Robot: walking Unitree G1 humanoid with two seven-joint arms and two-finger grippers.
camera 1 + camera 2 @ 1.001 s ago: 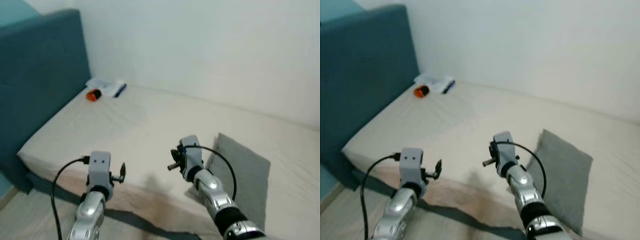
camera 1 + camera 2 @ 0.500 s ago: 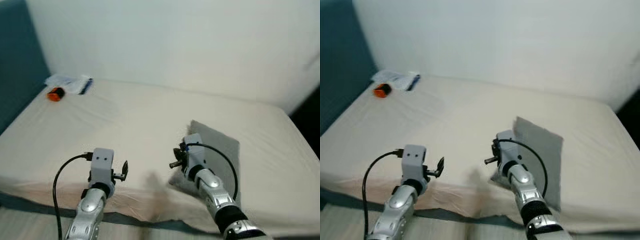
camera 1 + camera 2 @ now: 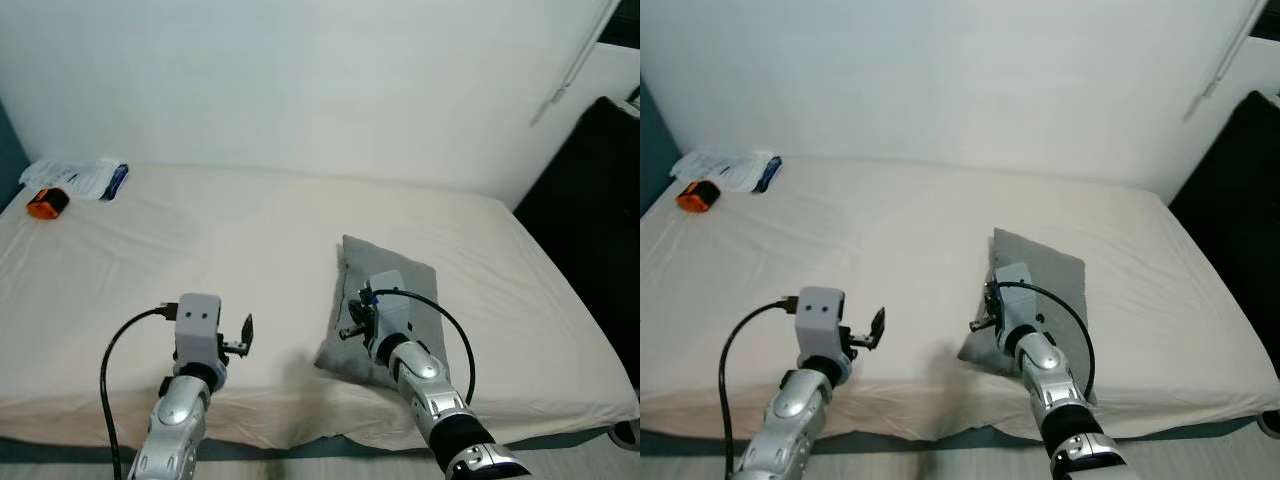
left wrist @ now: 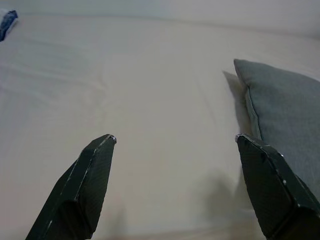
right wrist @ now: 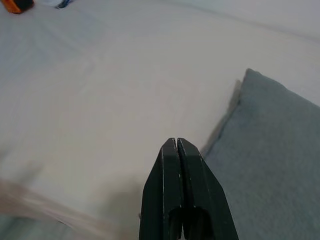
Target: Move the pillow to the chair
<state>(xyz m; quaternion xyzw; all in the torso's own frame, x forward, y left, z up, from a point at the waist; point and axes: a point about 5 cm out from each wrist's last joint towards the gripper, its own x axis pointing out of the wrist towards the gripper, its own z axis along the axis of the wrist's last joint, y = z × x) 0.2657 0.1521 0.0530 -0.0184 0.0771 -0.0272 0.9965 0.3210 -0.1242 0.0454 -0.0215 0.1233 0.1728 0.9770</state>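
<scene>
A wide bed [image 3: 250,240] covered in a cream sheet is seen ahead of both tools, set against a white wall [image 3: 300,80]. A dark upright shape [image 3: 600,230] is seen beyond the bed's right end, off to the right of the right tool; what it is cannot be told.

The grey pillow [image 3: 400,290] lies flat on the bed near its front edge, directly beneath and just ahead of the right tool, and to the right of the left tool. In the left wrist view the pillow's edge lies close beside the right-hand finger.

The left tool [image 4: 175,145] is held above the front of the bed with its two black fingers [image 4: 85,185] spread wide apart and nothing gripped between them. The right tool [image 5: 176,145] is held over the near left corner of the pillow with its fingers pressed together and nothing caught in them; it does not touch the pillow.

Far ahead and to the left of the left tool, a white packet [image 3: 80,176] with a blue edge and a small orange object [image 3: 44,203] lie together on the sheet near the wall
</scene>
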